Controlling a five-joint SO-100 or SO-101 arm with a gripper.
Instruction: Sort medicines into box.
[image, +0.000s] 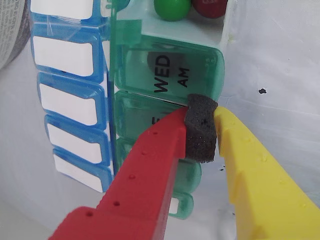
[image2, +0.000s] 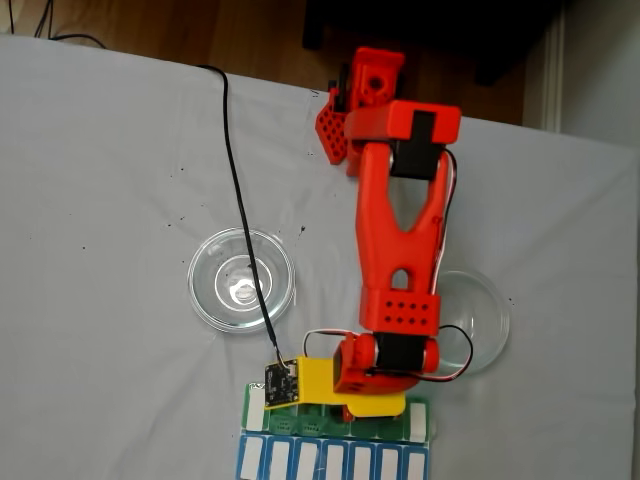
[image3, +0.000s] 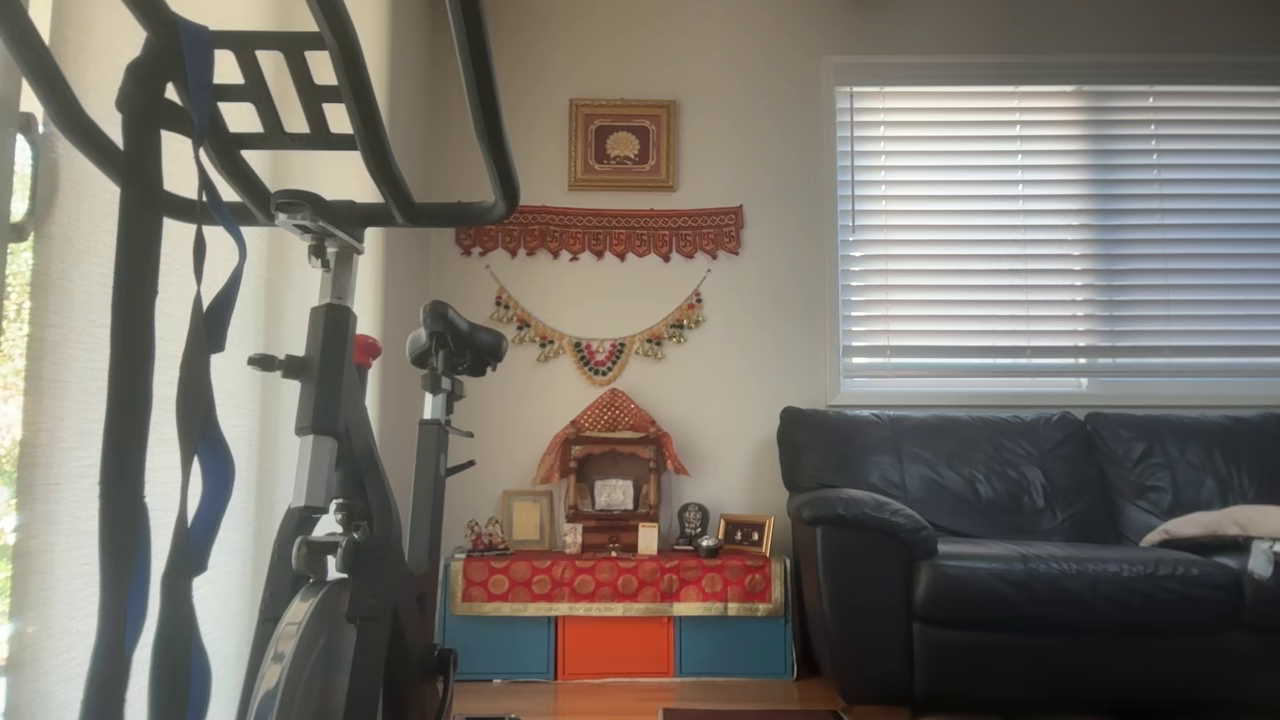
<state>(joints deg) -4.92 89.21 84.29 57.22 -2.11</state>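
In the wrist view the box lies close below me, with its green-lidded row (image: 165, 75) marked "WED AM" and a blue row (image: 70, 55) with white labels to the left. A green ball (image: 171, 9) and a dark red ball (image: 210, 7) rest in the open compartment at the top edge. My gripper (image: 204, 114) hovers over the green lids with its red and yellow fingers closed together on the black foam pad (image: 201, 135); no ball shows between them. In the fixed view the gripper (image2: 372, 404) stands over the box (image2: 330, 462) at the bottom edge.
Two round clear glass dishes sit on the white table: one to the left (image2: 241, 279), one to the right (image2: 478, 322) partly behind the arm. A black cable (image2: 232, 170) runs from the table's far edge to the wrist. The other view shows a room with a sofa.
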